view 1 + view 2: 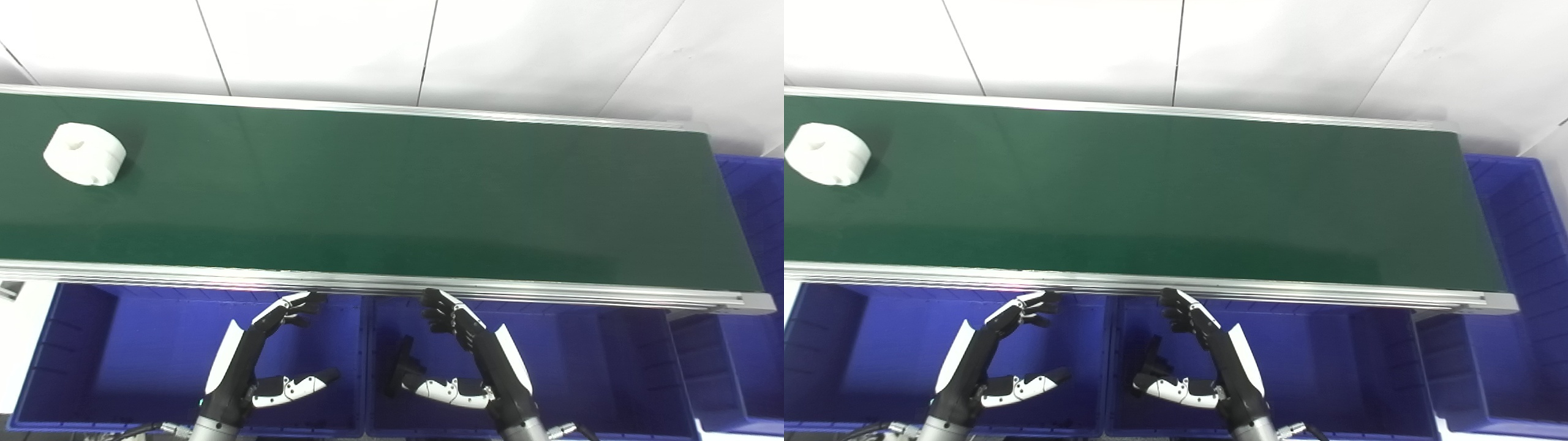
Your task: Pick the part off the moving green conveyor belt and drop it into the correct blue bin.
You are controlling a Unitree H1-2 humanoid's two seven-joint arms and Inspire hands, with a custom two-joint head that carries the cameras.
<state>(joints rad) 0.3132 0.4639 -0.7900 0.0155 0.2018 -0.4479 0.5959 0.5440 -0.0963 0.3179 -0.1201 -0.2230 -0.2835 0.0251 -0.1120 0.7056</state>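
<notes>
Nearest the camera, the left robot hand and right robot hand hung released, fingers spread, holding nothing, above glossy blue plastic bins. A small dark piece lay in the middle bin beside the right thumb. The white part, a squat rounded ring with a shallow central recess, sat at the far left of the smooth matte green conveyor belt, which was framed by aluminium rails.

White round part with centre hole, flat on green conveyor belt, far left; blue bins below belt
</notes>
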